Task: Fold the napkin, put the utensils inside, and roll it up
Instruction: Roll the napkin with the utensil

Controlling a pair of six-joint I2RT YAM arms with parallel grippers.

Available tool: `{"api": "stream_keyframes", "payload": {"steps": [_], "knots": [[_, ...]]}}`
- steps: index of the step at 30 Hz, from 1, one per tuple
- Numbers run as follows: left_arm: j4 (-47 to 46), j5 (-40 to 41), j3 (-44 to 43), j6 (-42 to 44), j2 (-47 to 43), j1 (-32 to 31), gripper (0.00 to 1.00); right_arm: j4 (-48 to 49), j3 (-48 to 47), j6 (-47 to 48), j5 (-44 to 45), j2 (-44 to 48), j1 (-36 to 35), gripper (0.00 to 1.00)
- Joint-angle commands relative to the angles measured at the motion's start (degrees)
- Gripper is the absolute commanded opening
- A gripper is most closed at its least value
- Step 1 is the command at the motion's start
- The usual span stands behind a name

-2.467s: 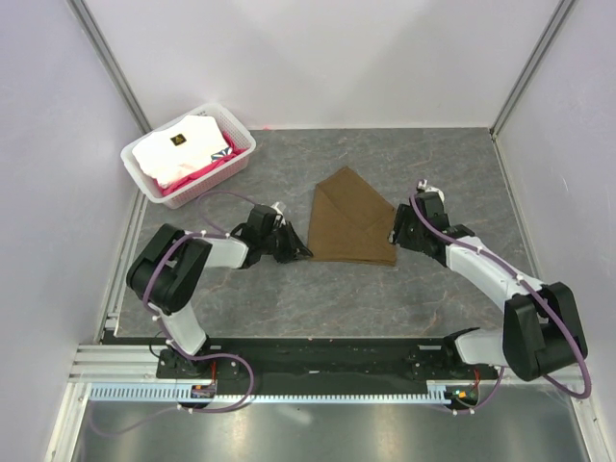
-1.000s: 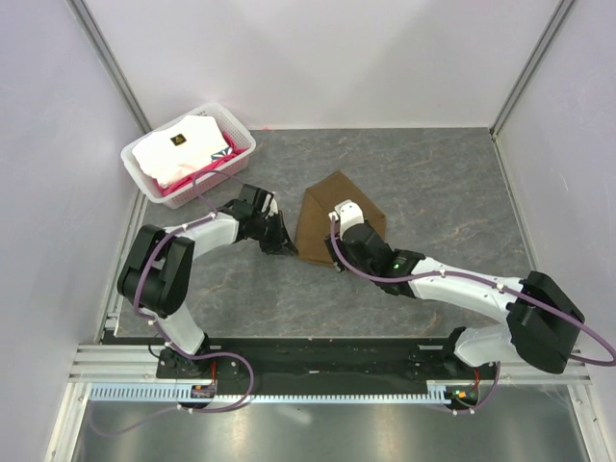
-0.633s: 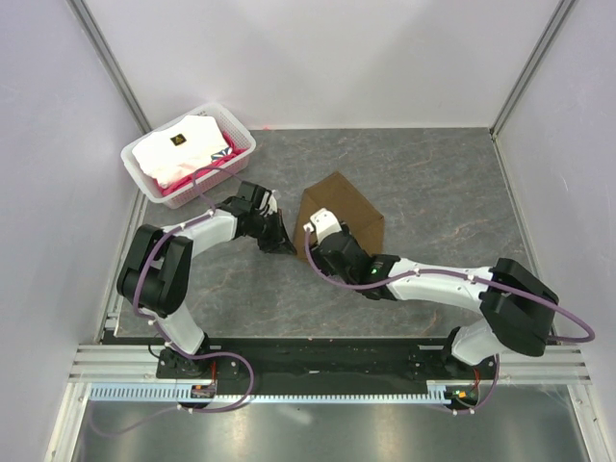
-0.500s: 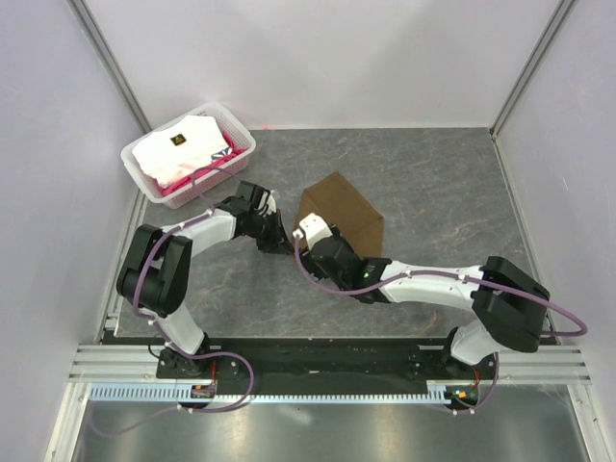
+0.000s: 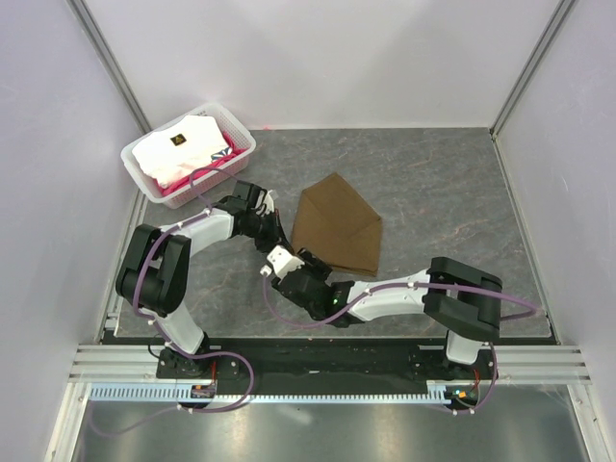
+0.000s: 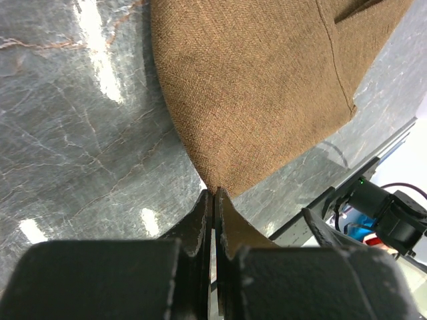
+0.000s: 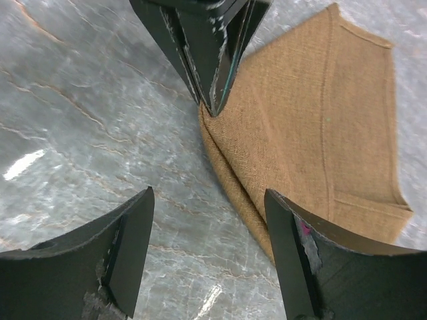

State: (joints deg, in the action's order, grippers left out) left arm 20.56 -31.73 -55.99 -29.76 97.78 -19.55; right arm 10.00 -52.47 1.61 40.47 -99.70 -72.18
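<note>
Presently, left arm: elbow folded at the 9 o'clock side of the bench, forearm running toward 3 o'clock, wrist tipped so the fingers aim at about 5 o'clock.
Left pincer: fingers pressed together, nipping the very tip of the 7 o'clock corner of the napkin.
Right arm: shoulder links bent at 5 o'clock, forearm stretched low across the near bench toward 9 o'clock, wrist turned toward 11 o'clock.
Right pincer: fingers spread wide and holding nothing, facing that same corner just short of it.
Napkin place: folded brown cloth lying mid-bench, five-sided.
Napkin heading: its peak points to 12 o'clock; its base edge slants from 9 toward 4 o'clock.
Long axis: peak to base, roughly 12 to 6 o'clock, though the cloth is nearly as wide.
Basket: at 10 o'clock, holding white and pink cloths, well apart from the napkin.
</note>
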Motion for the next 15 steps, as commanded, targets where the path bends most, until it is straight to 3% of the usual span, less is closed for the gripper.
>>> {"api": "stream_keyframes", "payload": {"steps": [1,15], "knots": [[0.1,-2.5,-0.9,2.5,-1.2,0.7,0.02,4.8,-2.1,3.0,8.7,-2.1,-0.6,0.75],[0.2,-3.5,-0.9,2.7,-1.4,1.6,0.02,8.3,-1.8,7.5,11.3,-10.1,-0.2,0.74]]}}
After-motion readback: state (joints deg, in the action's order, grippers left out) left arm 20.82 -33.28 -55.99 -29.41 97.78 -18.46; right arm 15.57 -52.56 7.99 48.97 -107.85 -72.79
